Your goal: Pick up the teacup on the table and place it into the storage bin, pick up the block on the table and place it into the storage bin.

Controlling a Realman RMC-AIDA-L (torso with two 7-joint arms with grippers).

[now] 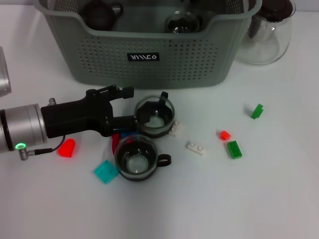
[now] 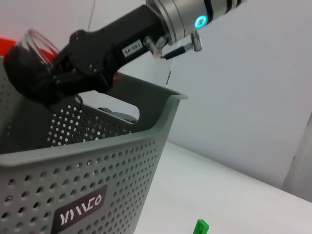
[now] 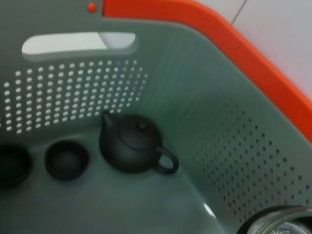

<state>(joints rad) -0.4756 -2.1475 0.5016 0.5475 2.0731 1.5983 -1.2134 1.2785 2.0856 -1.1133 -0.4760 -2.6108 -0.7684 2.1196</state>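
The storage bin (image 1: 199, 64) stands at the back of the table. In front of it are two glass teacups in black holders, one (image 1: 155, 117) nearer the bin and one (image 1: 135, 158) nearer me. My left gripper (image 1: 134, 105) hangs open above the table, its fingertips at the left side of the nearer-bin teacup. Several blocks lie around: red (image 1: 66, 148), teal (image 1: 106, 171), white (image 1: 197, 148), green (image 1: 234, 149). In the left wrist view my right gripper (image 2: 44, 68) hangs above the bin (image 2: 97, 161), shut on another glass teacup (image 2: 29, 53).
A clear glass pot (image 1: 266, 35) stands right of the bin. Inside the bin (image 3: 195, 122) sit a black teapot (image 3: 131, 144), small dark cups (image 3: 66, 158) and a glass cup (image 1: 182, 22). Another green block (image 1: 257, 111) and a small red one (image 1: 225, 134) lie at the right.
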